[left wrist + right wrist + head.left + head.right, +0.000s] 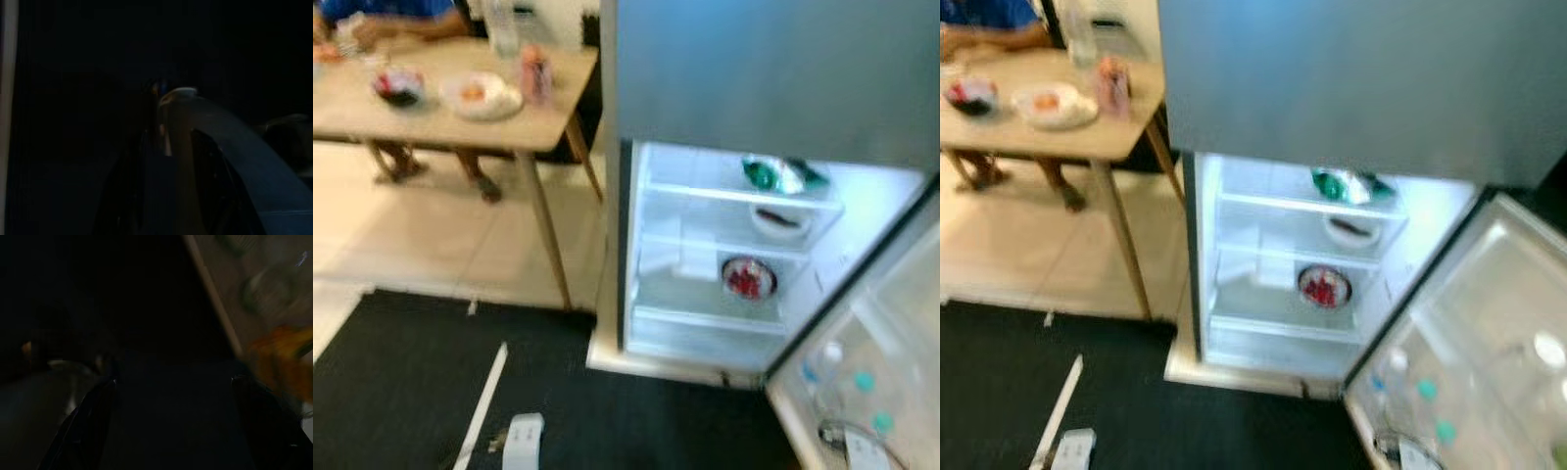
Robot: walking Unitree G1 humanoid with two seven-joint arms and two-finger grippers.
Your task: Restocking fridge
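Fridge (773, 88): door (1489, 323) stood open, shelves part filled. Right gripper (171, 396) spread wide, empty; left gripper's state untellable. Approach counter (460, 122) squarely, fetch bowl (399, 86)

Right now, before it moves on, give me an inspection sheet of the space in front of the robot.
Surface: black floor mat before the fridge; pale tiled floor beyond it.
Job's things: grey fridge, lower door open, interior lit. Green packet on the top shelf, white bowl below it, bowl of red food lower still. Bottles with teal caps in the door rack.
Clutter: wooden table holding a white plate, a dark bowl and a pinkish can.
Grippers: left gripper and right gripper hang in shade; the right's fingers stand apart.
Cables: a dark one loops at the right gripper.
Surroundings: a person in blue sits at the table.
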